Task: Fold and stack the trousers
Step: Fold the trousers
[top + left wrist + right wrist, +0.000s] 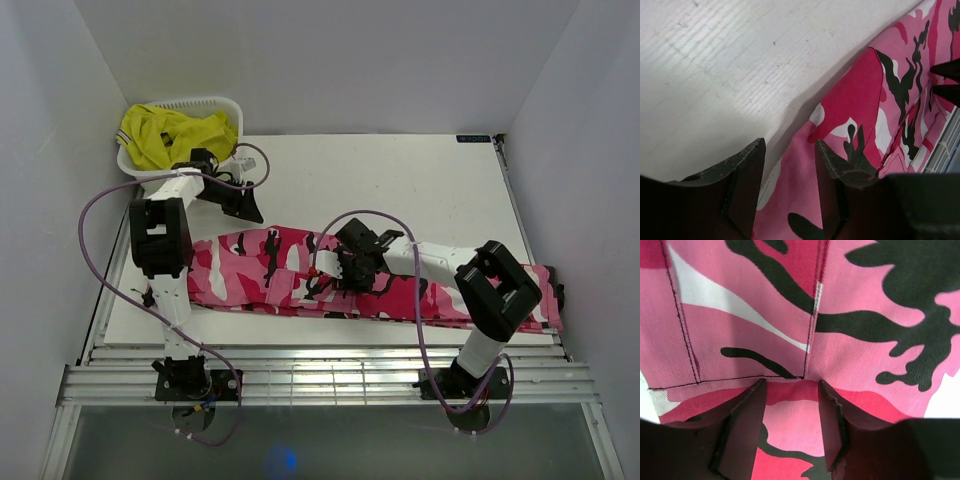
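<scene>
The trousers (250, 272) lie flat along the near tabletop (400, 180). The left claw (789, 144), apart, straddles their far edge. The right claw (791, 382), apart, sits mid-cloth. On closing, the left may miss or catch one layer and the right may bunch fabric, skewing the fold.
</scene>
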`<state>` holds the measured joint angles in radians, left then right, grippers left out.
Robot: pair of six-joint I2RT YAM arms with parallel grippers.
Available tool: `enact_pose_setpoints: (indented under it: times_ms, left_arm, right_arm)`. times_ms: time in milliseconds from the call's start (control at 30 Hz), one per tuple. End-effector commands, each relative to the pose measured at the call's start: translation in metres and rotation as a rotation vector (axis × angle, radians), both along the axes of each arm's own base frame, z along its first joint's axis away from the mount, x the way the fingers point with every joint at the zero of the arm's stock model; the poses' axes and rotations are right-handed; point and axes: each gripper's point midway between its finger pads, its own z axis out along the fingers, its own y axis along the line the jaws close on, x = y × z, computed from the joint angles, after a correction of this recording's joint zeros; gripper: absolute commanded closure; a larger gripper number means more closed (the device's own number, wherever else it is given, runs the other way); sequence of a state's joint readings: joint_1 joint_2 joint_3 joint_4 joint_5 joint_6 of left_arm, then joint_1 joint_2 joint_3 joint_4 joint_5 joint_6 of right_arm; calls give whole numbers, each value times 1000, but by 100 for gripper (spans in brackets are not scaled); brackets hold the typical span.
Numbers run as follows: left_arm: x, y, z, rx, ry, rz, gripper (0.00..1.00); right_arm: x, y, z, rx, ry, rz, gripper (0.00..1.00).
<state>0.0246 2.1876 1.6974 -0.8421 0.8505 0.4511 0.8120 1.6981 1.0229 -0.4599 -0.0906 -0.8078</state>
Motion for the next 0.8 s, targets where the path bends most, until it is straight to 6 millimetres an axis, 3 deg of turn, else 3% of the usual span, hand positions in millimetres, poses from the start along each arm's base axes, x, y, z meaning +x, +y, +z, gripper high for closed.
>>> enact_pose_setpoints:
  times_ms: [0,33,167,267,333,400,533,600,633,733,767]
  left_arm:
    - [-9,-12,30,-64,-51,-43,47]
    - [-15,-14,27,-76,-33,-49,56]
    - [-32,-16,29,-99,-19,-93,63]
    - [-40,-18,35,-117,-21,-118,62]
    - [-43,-19,35,-119,-19,-131,60]
    - [-52,-32,35,-127,7,-174,61]
    - [-57,-37,49,-164,-16,-194,70]
    - [-59,-38,56,-165,-56,-215,76]
    - [-64,-37,60,-144,-73,-222,86]
    - [-80,-38,55,-95,-87,-260,100]
    - [-85,-37,50,-75,-83,-269,100]
  right_arm:
    - [8,9,21,65,-36,-46,47]
    - [15,15,34,101,-56,-57,46]
    - [26,26,64,185,-74,-93,43]
    - [37,28,79,231,-76,-113,40]
    - [43,25,81,239,-64,-126,39]
    - [48,24,83,242,-60,-137,36]
    - [57,15,87,265,-23,-193,31]
    - [58,14,90,286,1,-207,31]
    - [61,12,93,293,3,-215,30]
    - [66,16,104,330,5,-217,30]
    - [68,19,106,337,3,-216,30]
